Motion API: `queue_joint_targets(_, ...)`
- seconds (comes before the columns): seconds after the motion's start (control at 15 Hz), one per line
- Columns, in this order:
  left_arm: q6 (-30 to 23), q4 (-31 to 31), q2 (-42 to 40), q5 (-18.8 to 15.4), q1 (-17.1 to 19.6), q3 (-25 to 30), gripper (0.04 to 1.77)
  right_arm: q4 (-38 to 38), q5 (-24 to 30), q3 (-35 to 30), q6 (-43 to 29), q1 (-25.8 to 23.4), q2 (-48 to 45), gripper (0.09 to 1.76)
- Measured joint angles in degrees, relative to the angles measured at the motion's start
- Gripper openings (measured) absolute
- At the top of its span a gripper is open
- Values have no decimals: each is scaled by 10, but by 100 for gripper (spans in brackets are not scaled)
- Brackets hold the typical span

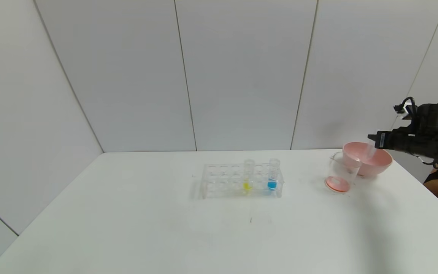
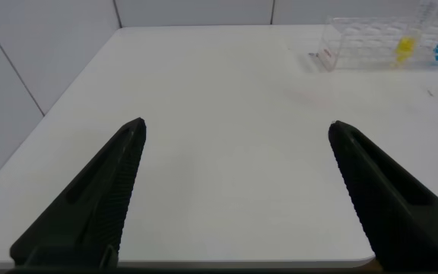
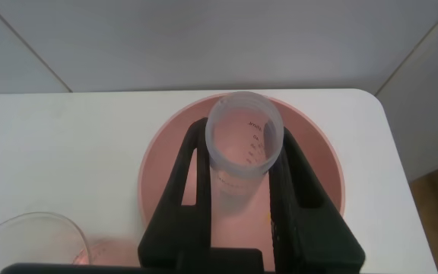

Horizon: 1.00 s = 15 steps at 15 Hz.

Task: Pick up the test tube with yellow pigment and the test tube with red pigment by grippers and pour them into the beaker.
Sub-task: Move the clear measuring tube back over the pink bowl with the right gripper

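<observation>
My right arm reaches in level from the right edge of the white table (image 1: 127,228), my right gripper (image 3: 238,164) clamped on an emptied clear test tube (image 3: 243,144) above the pink bowl (image 1: 382,161). My left gripper (image 2: 238,137) hangs over bare tabletop, its fingers (image 2: 105,198) spread wide with nothing between them. Only my right wrist view shows the tube's open mouth facing the camera, with tiny printed graduations on its wall that I cannot read. The head view shows the beaker (image 1: 341,175) just beside the bowl, red-orange liquid pooled at its bottom. In the clear rack (image 1: 219,182) mid-table, the test tube with yellow pigment (image 1: 248,176) stands upright near the blue-liquid tube (image 1: 273,174).
</observation>
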<state>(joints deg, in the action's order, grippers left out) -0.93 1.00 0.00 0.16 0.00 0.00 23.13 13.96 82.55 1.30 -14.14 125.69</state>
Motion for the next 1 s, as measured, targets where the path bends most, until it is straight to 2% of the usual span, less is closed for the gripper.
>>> queue_joint_targets(0.47, 0, 0, 0, 0, 0, 0, 172, 0, 2, 44, -12, -2, 37, 50)
queue_joint_targets(0.73, 0, 0, 0, 0, 0, 0, 172, 0, 4, 48, -11, -3, 43, 50)
queue_joint_targets(0.8, 0, 0, 0, 0, 0, 0, 172, 1, 5, 47, -10, -3, 44, 57)
queue_joint_targets(1.0, 0, 0, 0, 0, 0, 0, 172, 1, 11, 43, -11, -4, 45, 93)
